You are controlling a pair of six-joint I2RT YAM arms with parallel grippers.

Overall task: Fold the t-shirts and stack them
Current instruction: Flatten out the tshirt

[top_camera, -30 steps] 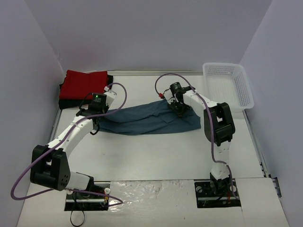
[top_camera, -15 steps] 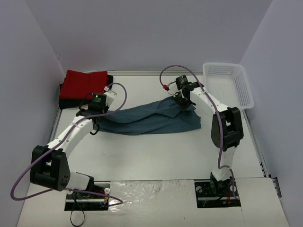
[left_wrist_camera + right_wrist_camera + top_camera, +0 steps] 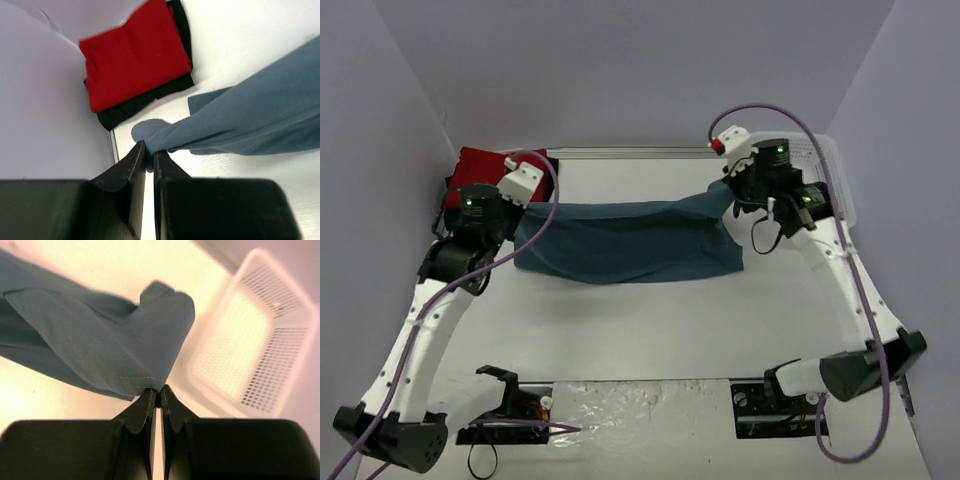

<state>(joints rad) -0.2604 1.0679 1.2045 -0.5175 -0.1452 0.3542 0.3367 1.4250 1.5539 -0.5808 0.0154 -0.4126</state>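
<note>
Between the two grippers the teal t-shirt (image 3: pixel 620 245) hangs as a wide band, its upper edge drawn nearly taut from one to the other and the rest sagging toward the table (image 3: pixel 650 330); whether the lower hem touches the surface I cannot tell. The left gripper (image 3: pixel 149 150) is clamped on a bunched corner of the shirt, and the right gripper (image 3: pixel 156 391) is pinched tight on a stitched hem at the opposite end. Judging by the drape, the cloth is light, limp and not slippery, so it will sag or crease wherever it is unsupported. Corners and hems look the soundest places to hold, and both grips sit there. Beyond the left gripper's fingertips lies the red t-shirt (image 3: pixel 135 55), folded on top of the black t-shirt (image 3: pixel 145 100). Past the right gripper's fingertips, to their right, sits the white lattice basket (image 3: pixel 260 340). Only the overhead view shows the whole span of cloth; only the wrist views show the closed jaws and how little cloth each bites
</note>
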